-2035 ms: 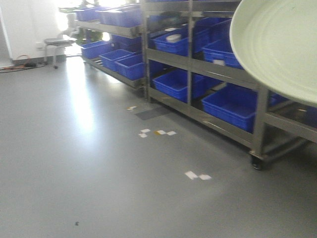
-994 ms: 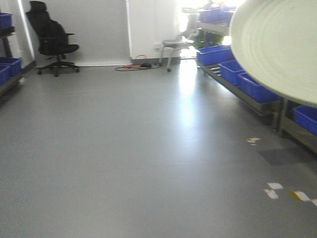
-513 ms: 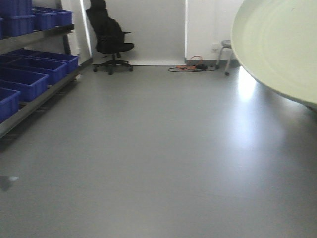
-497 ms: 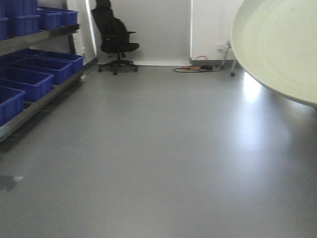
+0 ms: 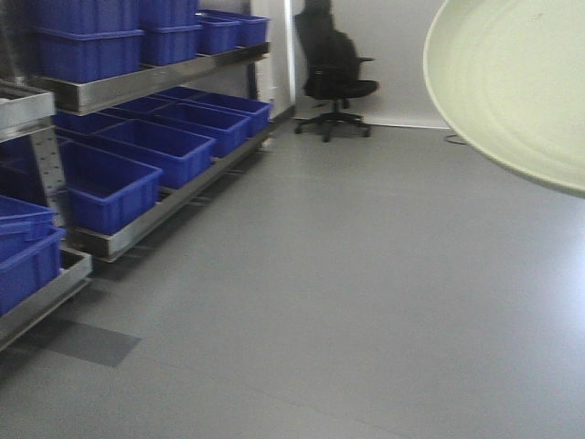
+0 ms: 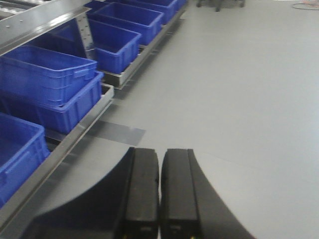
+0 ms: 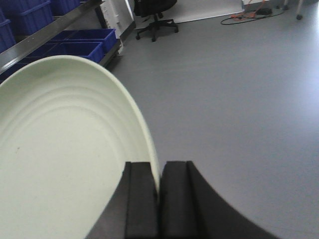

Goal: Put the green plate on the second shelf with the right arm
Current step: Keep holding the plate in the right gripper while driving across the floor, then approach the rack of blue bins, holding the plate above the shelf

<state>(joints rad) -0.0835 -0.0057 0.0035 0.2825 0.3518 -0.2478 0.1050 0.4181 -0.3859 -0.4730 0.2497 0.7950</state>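
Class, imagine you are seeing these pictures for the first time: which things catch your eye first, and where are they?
The green plate fills the upper right of the front view, its rim pinched in the right gripper. Rows of blue bins sit on the steel shelves along the left side. A black office chair stands by the far wall.

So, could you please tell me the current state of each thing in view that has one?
green plate: clamped by its rim, carried in the air, not on a shelf.
right gripper: shut on the plate's rim.
left gripper: shut, empty.
blue bins: sitting on the shelf rack; visible insides look empty.
office chair: upright, unoccupied.
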